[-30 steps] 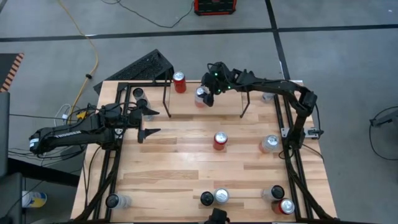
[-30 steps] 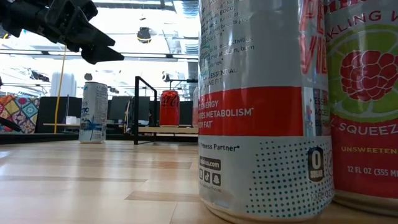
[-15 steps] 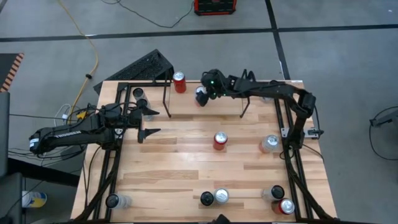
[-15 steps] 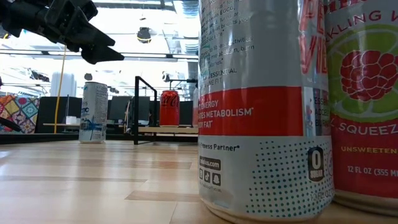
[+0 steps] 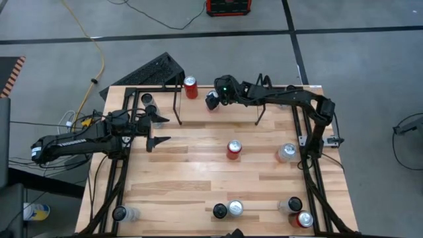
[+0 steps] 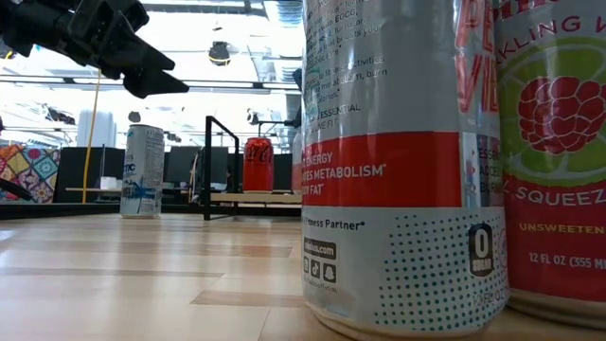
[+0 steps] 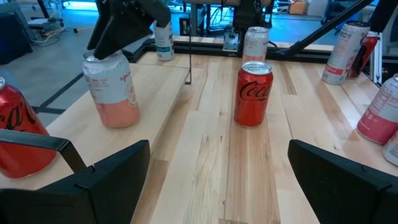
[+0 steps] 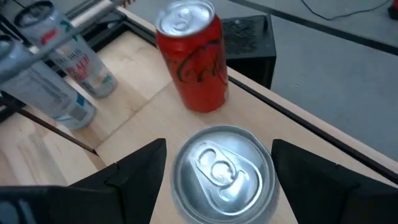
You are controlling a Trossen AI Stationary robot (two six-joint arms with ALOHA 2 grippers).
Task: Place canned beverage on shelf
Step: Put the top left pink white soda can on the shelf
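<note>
We found the right gripper point(image 8: 219, 163) at the table's far edge, its fingers spread on either side of a silver-topped pink can point(image 5: 213, 100) directly beneath it; whether they pressed its sides we could not tell. That can stood on the shelf point(image 5: 218, 93), with a red cola can point(image 8: 194, 57) just beyond the gripper on the same rack. The left gripper point(image 7: 217, 177) hung wide apart and empty over the table's left side, another red cola can point(image 7: 253, 93) ahead of it.

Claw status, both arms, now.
Left claw: open, empty, hovering over the table's left side.
Right claw: fingers on either side of the pale pink can by the red cola can; grip cannot be told.
</note>
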